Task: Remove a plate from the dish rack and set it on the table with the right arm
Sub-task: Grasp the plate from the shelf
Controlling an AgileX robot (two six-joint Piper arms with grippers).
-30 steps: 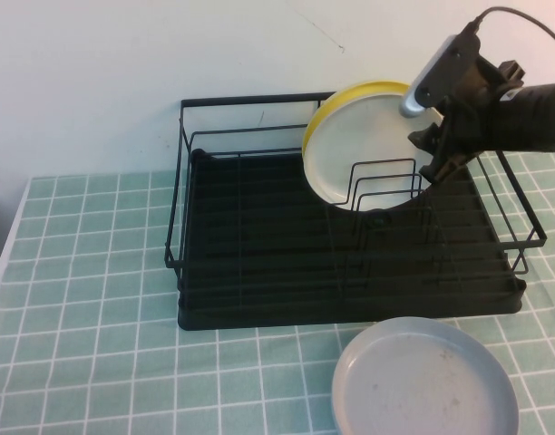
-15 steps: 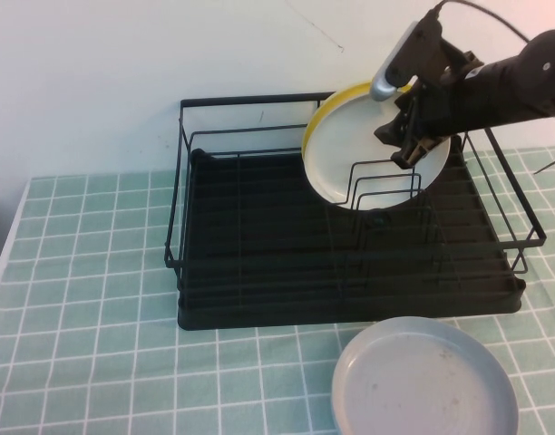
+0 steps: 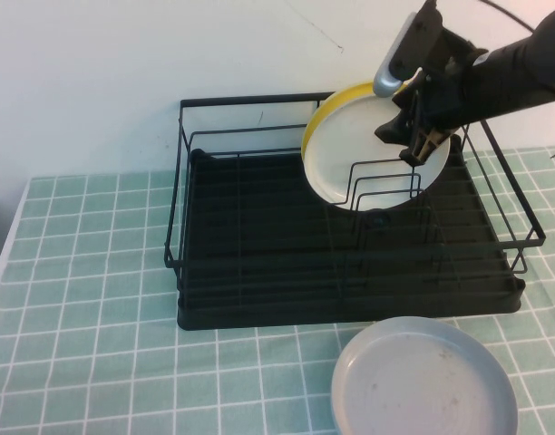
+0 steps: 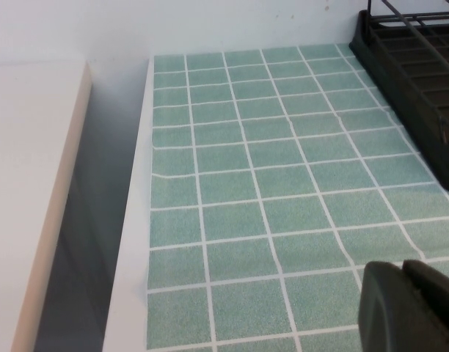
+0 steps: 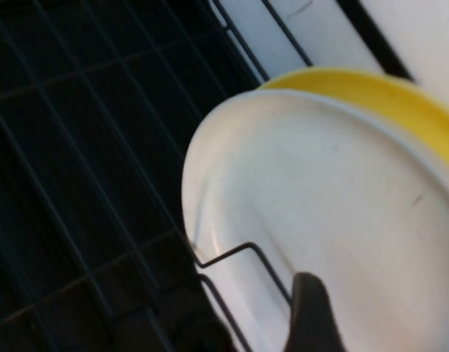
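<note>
In dish rack (image 3: 259,245), plate (image 3: 368,154) upright; right hand (image 3: 421,136), fingers apart, before its upper face.

The right arm (image 3: 504,77) is black with a silver-grey panel, a dark pincer (image 3: 415,138), and seemingly a thin cable.

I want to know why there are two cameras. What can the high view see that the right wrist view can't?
Only the high view shows the dull grey round plate on the pale green tiled table, and the open right gripper at the plates. Only the right wrist view shows one dark fingertip close up. Both show the round white plate, the yellow plate behind it, and the black wire dish rack.
</note>
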